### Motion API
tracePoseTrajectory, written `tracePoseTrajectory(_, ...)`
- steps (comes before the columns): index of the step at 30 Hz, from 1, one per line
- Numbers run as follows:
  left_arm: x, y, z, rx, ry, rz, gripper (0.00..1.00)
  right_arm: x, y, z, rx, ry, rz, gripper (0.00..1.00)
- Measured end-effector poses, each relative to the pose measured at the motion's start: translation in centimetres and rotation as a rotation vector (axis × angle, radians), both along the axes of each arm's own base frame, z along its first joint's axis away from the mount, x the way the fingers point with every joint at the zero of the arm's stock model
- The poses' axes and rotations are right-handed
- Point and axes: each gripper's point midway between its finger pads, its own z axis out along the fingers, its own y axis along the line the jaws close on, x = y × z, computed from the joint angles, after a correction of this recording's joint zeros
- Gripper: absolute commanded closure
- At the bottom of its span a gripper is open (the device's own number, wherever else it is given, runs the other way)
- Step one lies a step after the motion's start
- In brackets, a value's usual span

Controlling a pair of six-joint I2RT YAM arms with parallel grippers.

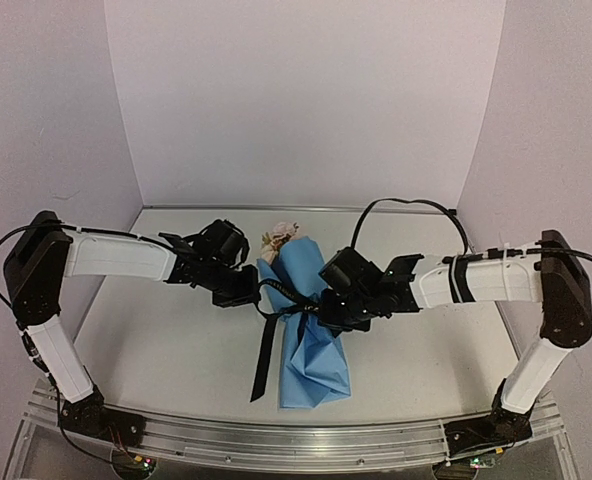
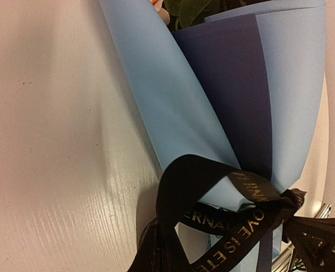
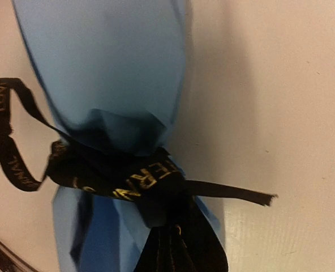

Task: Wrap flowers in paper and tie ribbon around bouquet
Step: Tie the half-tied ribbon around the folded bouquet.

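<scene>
The bouquet lies mid-table: light blue paper [image 1: 311, 340] rolled into a cone, with pale flowers [image 1: 279, 236] at its far end. The left wrist view shows the paper's [image 2: 167, 96] navy inner face and green leaves [image 2: 193, 8] at the cone's mouth. A black ribbon [image 1: 288, 298] with gold lettering bands the cone's waist, and one tail [image 1: 264, 360] trails toward the near edge. My left gripper [image 1: 244, 290] is just left of the band, shut on a ribbon [image 2: 213, 187] loop. My right gripper [image 1: 328, 312] is just right of it, shut on the ribbon [image 3: 116, 175] at the knot. A short frayed end [image 3: 235, 192] sticks out.
The white table [image 1: 166, 340] is walled by pale panels on three sides. A metal rail [image 1: 296, 440] carrying both arm bases runs along the near edge. Black cables arc above the right arm [image 1: 406, 205].
</scene>
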Motion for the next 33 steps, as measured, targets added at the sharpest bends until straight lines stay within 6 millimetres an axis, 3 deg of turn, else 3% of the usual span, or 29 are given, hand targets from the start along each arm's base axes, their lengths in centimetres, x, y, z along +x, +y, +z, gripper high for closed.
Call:
tracePoseTrajectory(5,0.1,0.5,-0.4,0.007,0.007,0.009,1.0,1.2,3.9,2.9,0.099,-0.038,0.026,0.99)
tracePoseTrajectory(7,0.2,0.6,-0.3,0.007,0.007,0.012,1.0,1.3,4.2,3.3,0.108,-0.044,0.029,0.91)
tracePoseTrajectory(14,0.2,0.7,-0.3,0.0,0.011,0.009,1.0,0.8,2.0,2.5,0.034,-0.065,0.041,0.55)
tracePoseTrajectory(19,0.1,0.6,-0.2,-0.007,0.017,-0.001,0.99,0.0,-0.3,3.9,0.004,-0.114,0.071,0.36)
tracePoseTrajectory(24,0.0,0.5,-0.2,-0.008,0.017,-0.009,0.96,-0.5,-2.9,4.5,-0.015,-0.158,0.1,0.38)
tracePoseTrajectory(30,-0.1,0.4,-0.2,-0.01,0.016,-0.021,0.96,-0.5,-6.6,0.7,-0.065,-0.107,0.093,0.43)
tracePoseTrajectory(33,-0.1,0.3,-0.2,-0.012,0.017,-0.023,0.96,-0.1,-7.0,-0.1,-0.064,-0.094,0.103,0.44)
